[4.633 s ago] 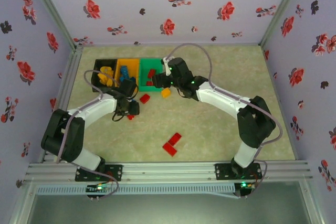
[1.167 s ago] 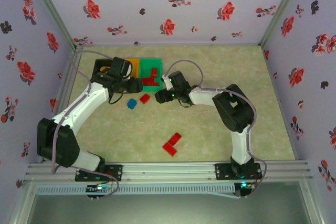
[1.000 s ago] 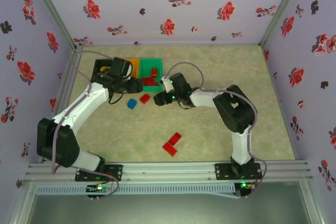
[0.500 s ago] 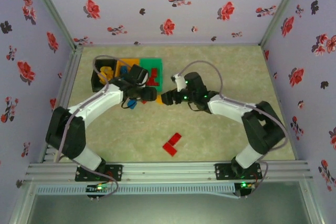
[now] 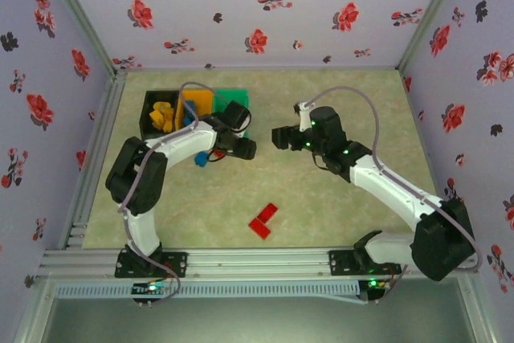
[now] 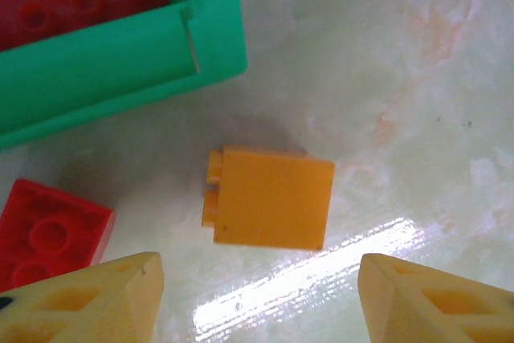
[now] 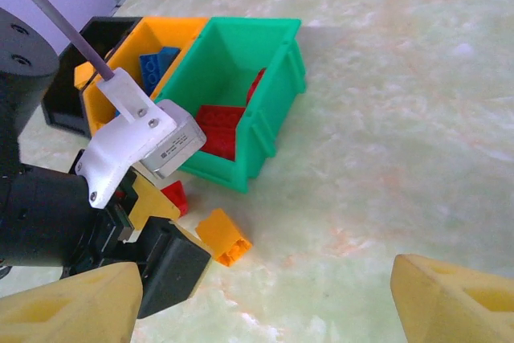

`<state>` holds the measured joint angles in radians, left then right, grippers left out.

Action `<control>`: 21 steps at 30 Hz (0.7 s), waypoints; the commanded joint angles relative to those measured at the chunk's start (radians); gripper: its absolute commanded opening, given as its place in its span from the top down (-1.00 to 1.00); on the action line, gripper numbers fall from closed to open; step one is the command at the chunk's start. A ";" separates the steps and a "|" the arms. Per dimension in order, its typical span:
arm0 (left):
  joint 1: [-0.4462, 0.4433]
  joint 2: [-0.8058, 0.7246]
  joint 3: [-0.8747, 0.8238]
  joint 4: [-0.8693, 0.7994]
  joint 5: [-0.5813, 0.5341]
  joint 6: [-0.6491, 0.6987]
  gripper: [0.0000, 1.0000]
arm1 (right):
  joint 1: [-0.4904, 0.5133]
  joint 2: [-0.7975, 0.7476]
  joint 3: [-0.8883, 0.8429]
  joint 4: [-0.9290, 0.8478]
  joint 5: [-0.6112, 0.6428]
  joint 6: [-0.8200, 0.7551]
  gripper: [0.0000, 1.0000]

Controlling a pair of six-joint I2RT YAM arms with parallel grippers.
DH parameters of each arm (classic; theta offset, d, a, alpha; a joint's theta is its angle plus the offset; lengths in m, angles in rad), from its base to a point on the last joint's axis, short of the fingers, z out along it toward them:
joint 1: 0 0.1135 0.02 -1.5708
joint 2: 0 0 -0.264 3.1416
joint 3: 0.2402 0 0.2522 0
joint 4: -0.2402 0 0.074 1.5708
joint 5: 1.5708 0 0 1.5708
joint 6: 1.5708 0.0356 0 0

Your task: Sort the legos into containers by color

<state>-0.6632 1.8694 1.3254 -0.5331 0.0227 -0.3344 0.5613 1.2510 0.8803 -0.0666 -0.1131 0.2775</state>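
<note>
The left gripper (image 6: 259,263) hangs low over the tabletop (image 6: 418,78), its yellow fingers (image 6: 88,295) parted with nothing between them. An orange brick (image 6: 269,198) lies on its side just ahead of the gap, touching neither finger. That brick sits just off a corner of the green bin (image 6: 120,62), apart from it, with a red brick (image 6: 48,230) near it on the tabletop.

The right gripper (image 7: 267,267) is spread wide and empty above the middle of the tabletop, facing the left gripper across the orange brick.

Three bins stand side by side in a row near the far left corner of the tabletop. The black bin (image 5: 147,116) is outermost, the orange-yellow bin (image 7: 132,46) is in the middle, and the green bin is nearest the centre. The green bin holds red legos (image 7: 221,130), the orange-yellow bin holds blue legos (image 7: 157,66), and the black bin holds yellow legos (image 5: 163,114).

A lone blue brick (image 5: 201,159) lies in front of the bins. Two red bricks (image 5: 263,221) rest together toward the near edge.
</note>
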 commanded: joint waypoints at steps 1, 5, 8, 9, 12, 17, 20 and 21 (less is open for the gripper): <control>-0.007 0.038 0.049 0.004 -0.035 0.074 -0.31 | -0.016 -0.030 -0.023 -0.050 0.044 0.000 -0.65; -0.010 0.073 0.083 -0.006 -0.045 0.101 -0.30 | -0.027 -0.038 -0.027 -0.061 0.040 -0.006 -0.67; -0.018 0.088 0.096 -0.015 -0.053 0.115 -0.29 | -0.035 -0.039 -0.028 -0.065 0.038 -0.008 -0.68; -0.022 0.092 0.098 -0.015 -0.053 0.122 -0.29 | -0.037 -0.039 -0.029 -0.065 0.035 -0.008 -0.68; -0.028 0.108 0.115 -0.028 -0.064 0.136 -0.30 | -0.041 -0.039 -0.029 -0.067 0.030 -0.009 -0.70; -0.030 0.139 0.144 -0.056 -0.086 0.140 -0.30 | -0.046 -0.039 -0.027 -0.067 0.024 -0.011 -0.71; -0.033 0.160 0.161 -0.072 -0.100 0.135 -0.28 | -0.046 -0.040 -0.030 -0.067 0.023 -0.009 -0.71; -0.032 0.168 0.166 -0.075 -0.103 0.133 -0.28 | -0.046 -0.039 -0.030 -0.067 0.023 -0.008 -0.71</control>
<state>-0.6895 2.0064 1.4590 -0.5667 -0.0463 -0.2241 0.5224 1.2285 0.8627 -0.1299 -0.0963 0.2771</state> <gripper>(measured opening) 0.641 0.853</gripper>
